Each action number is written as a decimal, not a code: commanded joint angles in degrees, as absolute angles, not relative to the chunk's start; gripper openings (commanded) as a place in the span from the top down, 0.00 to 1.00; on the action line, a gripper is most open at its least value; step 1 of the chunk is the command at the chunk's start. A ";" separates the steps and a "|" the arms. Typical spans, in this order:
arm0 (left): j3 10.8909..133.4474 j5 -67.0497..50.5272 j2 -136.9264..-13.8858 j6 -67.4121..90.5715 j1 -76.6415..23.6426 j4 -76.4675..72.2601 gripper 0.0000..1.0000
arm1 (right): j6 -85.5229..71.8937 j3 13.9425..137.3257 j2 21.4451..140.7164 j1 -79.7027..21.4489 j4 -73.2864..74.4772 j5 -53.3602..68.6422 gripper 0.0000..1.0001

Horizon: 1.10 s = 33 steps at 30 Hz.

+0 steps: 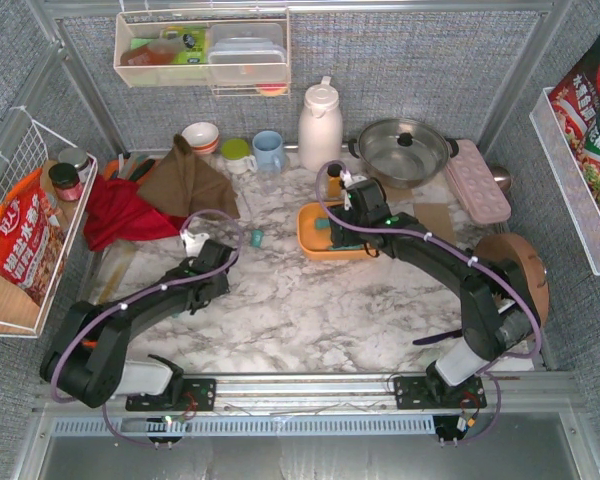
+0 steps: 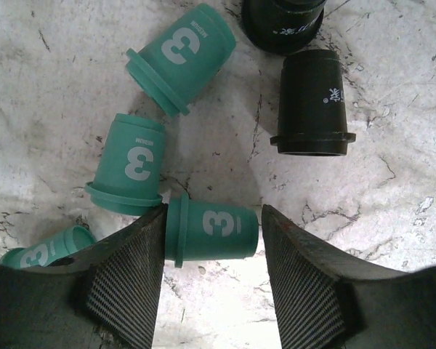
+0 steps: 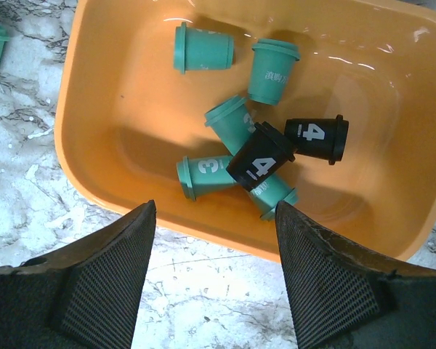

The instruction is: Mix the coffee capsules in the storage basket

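Observation:
Several teal coffee capsules and two black ones (image 2: pixel 312 102) lie loose on the marble in the left wrist view. One teal capsule (image 2: pixel 212 231) lies on its side between the fingers of my left gripper (image 2: pixel 214 211). The left pad touches its rim and a thin gap shows at the right pad. In the top view the left gripper (image 1: pixel 195 245) is left of the orange storage basket (image 1: pixel 310 243). My right gripper (image 3: pixel 215 207) hangs open over the basket's near rim (image 3: pixel 94 182), holding nothing. Inside lie several teal capsules (image 3: pixel 203 49) and two black ones (image 3: pixel 260 161).
One teal capsule (image 1: pixel 256 237) lies between the left gripper and the basket. Behind stand a white thermos (image 1: pixel 320 125), a steel pot (image 1: pixel 402 150), a pink egg tray (image 1: pixel 477 180) and a blue mug (image 1: pixel 268 150). Brown and red cloths (image 1: pixel 120 212) lie at the back left.

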<state>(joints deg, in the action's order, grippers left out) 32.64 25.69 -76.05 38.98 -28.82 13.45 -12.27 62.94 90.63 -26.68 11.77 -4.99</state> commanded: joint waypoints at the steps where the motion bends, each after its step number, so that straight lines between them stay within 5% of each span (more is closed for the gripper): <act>1: 33.79 25.60 -77.48 38.50 -28.65 14.05 0.39 | -12.22 63.62 91.10 -26.72 12.09 -4.39 0.29; 17: 40.10 16.53 -71.35 34.54 -28.73 17.00 0.53 | -12.75 64.60 89.00 -26.72 14.05 -2.73 0.29; 25: 36.29 2.51 -63.34 24.49 -32.03 -8.87 0.53 | -15.66 65.99 82.97 -26.81 16.26 5.78 0.29; 33: 35.01 -11.90 -68.73 10.65 -37.04 -34.09 0.52 | -17.42 69.12 77.28 -27.10 20.16 12.90 0.30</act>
